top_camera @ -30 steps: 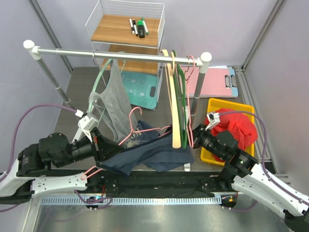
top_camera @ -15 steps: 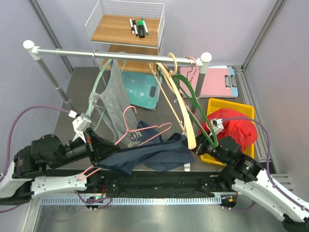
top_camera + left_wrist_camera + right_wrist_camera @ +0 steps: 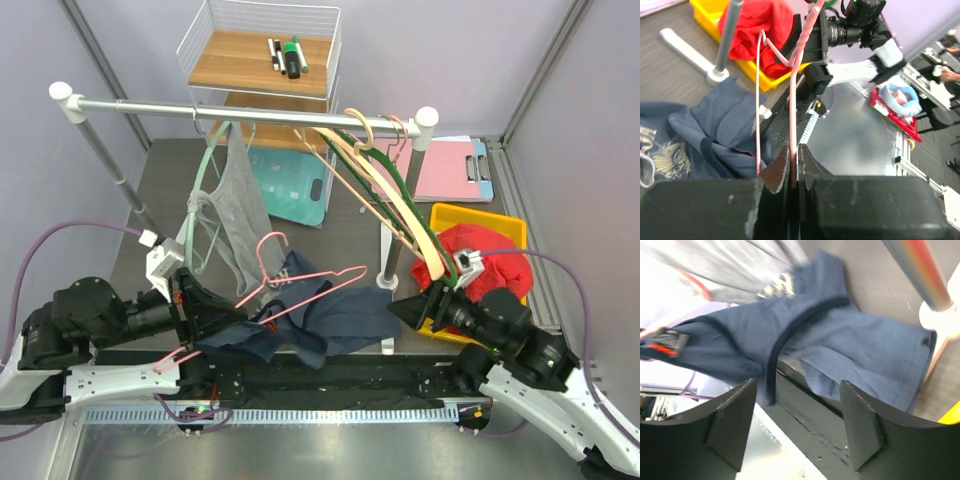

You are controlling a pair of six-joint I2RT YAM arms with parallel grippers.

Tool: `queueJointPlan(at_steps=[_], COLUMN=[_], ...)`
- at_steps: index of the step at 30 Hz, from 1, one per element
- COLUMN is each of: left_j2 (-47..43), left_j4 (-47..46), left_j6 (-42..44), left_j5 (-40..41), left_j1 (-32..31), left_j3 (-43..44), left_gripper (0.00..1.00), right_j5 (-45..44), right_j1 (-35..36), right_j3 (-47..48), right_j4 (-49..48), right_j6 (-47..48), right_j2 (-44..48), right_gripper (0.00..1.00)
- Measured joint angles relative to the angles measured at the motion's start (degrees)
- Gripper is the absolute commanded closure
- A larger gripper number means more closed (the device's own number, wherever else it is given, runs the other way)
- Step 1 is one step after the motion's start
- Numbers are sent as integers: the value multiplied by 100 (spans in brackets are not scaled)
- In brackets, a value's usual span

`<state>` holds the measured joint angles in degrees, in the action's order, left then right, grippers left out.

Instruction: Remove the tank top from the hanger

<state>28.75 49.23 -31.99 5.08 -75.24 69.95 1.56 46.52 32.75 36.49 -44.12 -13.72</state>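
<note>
1. The navy tank top [image 3: 330, 325] lies crumpled under the pink hanger [image 3: 300, 300]. Whether a strap is looped over the wire cannot be told. If one is, lifting the hanger would likely drag the garment along instead of freeing it.
2. A wooden hanger [image 3: 400, 205] and a green hanger [image 3: 392, 172] hang tilted from the rail [image 3: 200, 112], their lower ends just above the right gripper [image 3: 400, 310]. A rising right arm could knock them or snag them.
3. Part of the tank top drapes over the near edge of the surface [image 3: 340, 228]. A shallow pinch on loose cloth might slip, or a sideways tug might slide it off that edge.
4. The left gripper [image 3: 792, 155] is clamped tight on the pink hanger's thin wire, low on its frame. The hook end points toward the back of the table.
5. The right gripper's jaws stand apart with nothing between them. In its wrist view the tank top fills the space just ahead of the fingers, not touching them. The white foot of the rail post [image 3: 940, 315] stands at the far right.
6. The tank top sits between the two grippers, touching the hanger and near the left gripper.
</note>
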Motion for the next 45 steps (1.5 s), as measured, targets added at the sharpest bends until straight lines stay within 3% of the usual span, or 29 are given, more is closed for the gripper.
queueJointPlan(at_steps=[3,14,25,33,45], left_j2=[-129,205,1226,1993,2492], left_j4=[-85,-459,-870,-1285,-1609], left_j6=[127,544,737,739,688], left_j5=[-291,-1812,-2907,-3449,-3781], left_j1=[0,0,0,0,0], left_j3=[44,431,634,870,876], left_gripper=[100,100,100,100,100], right_j5=[-22,107,970,2518,4019], right_j1=[0,-2,-2,-264,-739], right_j3=[581,2426,2691,2833,2621], right_j4=[286,944,1255,938,586], right_j6=[162,815,1010,1425,1644], right_j2=[155,249,743,-94,-339], right_gripper=[15,15,18,31,35])
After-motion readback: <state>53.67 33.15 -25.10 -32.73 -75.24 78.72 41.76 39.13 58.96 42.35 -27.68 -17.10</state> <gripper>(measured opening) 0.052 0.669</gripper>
